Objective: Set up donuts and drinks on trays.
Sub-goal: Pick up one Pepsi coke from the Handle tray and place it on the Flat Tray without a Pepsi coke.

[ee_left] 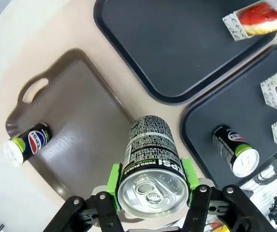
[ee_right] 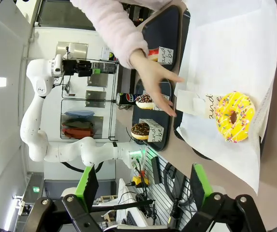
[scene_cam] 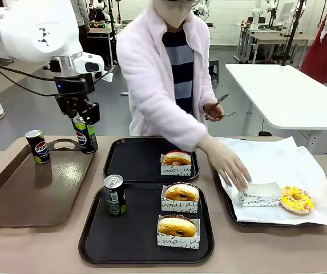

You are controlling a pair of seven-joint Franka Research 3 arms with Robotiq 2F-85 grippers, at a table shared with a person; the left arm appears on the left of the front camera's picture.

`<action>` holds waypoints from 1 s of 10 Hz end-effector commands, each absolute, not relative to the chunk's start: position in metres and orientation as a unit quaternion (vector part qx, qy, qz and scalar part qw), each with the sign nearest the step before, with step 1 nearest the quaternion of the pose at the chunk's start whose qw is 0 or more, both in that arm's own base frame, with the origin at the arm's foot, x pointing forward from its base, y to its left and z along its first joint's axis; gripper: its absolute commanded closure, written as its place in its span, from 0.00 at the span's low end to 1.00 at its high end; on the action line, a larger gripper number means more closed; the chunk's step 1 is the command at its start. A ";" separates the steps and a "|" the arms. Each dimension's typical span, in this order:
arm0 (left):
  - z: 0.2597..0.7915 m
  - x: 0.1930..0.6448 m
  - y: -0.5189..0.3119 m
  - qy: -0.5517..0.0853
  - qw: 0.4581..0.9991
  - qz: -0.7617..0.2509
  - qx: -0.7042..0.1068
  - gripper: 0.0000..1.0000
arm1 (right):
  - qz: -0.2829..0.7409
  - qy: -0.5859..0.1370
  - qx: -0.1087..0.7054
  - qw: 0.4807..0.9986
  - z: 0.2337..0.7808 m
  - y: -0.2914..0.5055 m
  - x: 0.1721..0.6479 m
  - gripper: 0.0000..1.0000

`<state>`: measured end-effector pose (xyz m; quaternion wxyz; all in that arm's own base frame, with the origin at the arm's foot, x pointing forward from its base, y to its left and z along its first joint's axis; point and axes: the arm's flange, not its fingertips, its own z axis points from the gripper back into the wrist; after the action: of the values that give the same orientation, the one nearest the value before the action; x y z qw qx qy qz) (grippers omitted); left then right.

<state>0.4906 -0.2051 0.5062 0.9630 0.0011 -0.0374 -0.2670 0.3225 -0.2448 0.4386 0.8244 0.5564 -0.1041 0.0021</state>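
**Can in the left pincer, far tray short a drink**

The held can (ee_left: 151,159) is clamped upright between the green pads (ee_left: 113,180) of the left gripper (scene_cam: 84,127). It hangs over the far edge of the brown tray (scene_cam: 32,197), where a second can (scene_cam: 37,146) stands. It is probably meant for the far black tray (scene_cam: 132,162), which has one red donut (scene_cam: 177,158) and no drink. The near black tray (scene_cam: 123,240) already has its can (scene_cam: 114,194) and two chocolate donuts (scene_cam: 180,191). The right gripper (ee_right: 144,186) stands wide and empty. The person's hand (scene_cam: 231,168) touches a donutless white box (scene_cam: 263,194) beside the yellow donut (scene_cam: 297,199). The held can's base is visible.
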 end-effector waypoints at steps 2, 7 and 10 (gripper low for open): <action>0.504 0.508 -0.213 -0.047 0.963 -0.266 -0.003 0.41 | 0.004 -0.105 0.555 0.825 0.438 -0.244 0.322 0.00; 0.475 0.526 -0.221 -0.049 0.956 -0.290 -0.015 0.41 | 0.004 -0.105 0.555 0.825 0.438 -0.244 0.322 0.00; 0.497 0.382 -0.179 0.037 0.935 -0.350 -0.034 0.41 | 0.004 -0.105 0.555 0.825 0.438 -0.244 0.322 0.00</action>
<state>0.4563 -0.2049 0.4789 0.9524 -0.0264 0.0201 -0.3030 0.3227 -0.2447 0.4382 0.8244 0.5564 -0.1035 0.0021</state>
